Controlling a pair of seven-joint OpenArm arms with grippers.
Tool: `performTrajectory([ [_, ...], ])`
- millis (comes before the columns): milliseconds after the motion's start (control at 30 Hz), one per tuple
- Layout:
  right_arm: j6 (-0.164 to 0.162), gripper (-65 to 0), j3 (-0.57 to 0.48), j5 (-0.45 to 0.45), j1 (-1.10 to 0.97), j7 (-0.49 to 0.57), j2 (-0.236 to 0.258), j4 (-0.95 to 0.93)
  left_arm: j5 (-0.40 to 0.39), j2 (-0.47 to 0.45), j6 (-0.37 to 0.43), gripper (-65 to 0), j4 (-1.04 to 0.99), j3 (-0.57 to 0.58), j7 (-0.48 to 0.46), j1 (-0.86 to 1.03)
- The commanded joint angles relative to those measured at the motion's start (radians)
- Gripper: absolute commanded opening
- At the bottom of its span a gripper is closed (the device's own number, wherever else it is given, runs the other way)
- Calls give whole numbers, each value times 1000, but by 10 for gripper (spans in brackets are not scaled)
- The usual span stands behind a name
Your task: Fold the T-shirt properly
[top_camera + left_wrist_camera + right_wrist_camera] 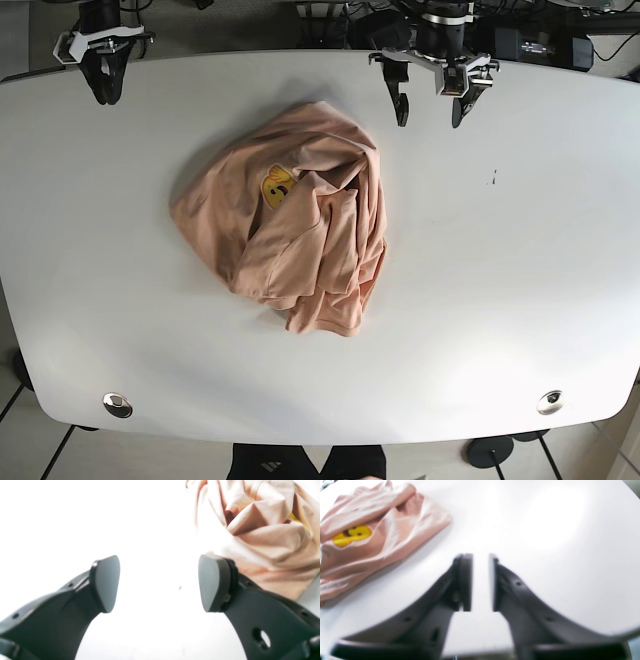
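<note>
Right gripper (103, 88): at the far left corner of the white table (520, 270) in the base view, it points nearly level out over the tabletop, fingers nearly together with only a narrow slit of bare surface between the pads (467, 582); it grips nothing.

T-shirt (295, 225): a crumpled peach heap lies mid-table, well apart from the right gripper and nearer the left one, with a yellow smiley print (276, 186) showing on its upper left fold. From the right wrist camera the shirt (370, 532) sits ahead and to the left of the fingers.

Left gripper (428, 100): it hangs over the far edge, just beyond the shirt's top, tips pointing forward and only slightly down, jaws spread wide and empty. From its wrist camera the cloth (265, 530) bunches just behind the right-hand pad (211, 582), whether touching cannot be told, and only bare table lies between the pads.
</note>
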Motion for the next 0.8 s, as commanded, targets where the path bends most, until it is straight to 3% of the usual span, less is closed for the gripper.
performTrajectory([
  [33,7,-388,7,9,63,-61,11,35,0,-9,4,-197,14,17,31,-49],
  [67,7,-325,12,9,118,-124,11,45,0,-9,4,-197,12,18,51,-76],
  [167,7,-255,15,14,227,-284,11,78,0,-9,4,-197,12,32,106,-127],
  [267,7,-254,15,11,347,-428,11,90,-1,-31,4,-197,12,40,148,-147],
  [500,8,-249,15,18,674,-783,9,12,-1,-37,4,-203,12,35,148,-159],
  [533,25,-249,12,18,738,-841,9,-33,-1,-37,4,-203,12,35,148,-159],
  [567,62,-249,15,18,775,-876,9,-67,-1,-37,4,-203,12,34,148,-159],
  [667,228,-254,16,18,881,-974,6,-203,-1,-58,4,-201,12,38,148,-157],
  [733,303,-255,16,18,912,-984,5,-275,-3,-64,4,-199,12,38,148,-157],
  [800,358,-255,16,18,938,-984,5,-358,-3,-69,4,-199,12,38,148,-157],
])
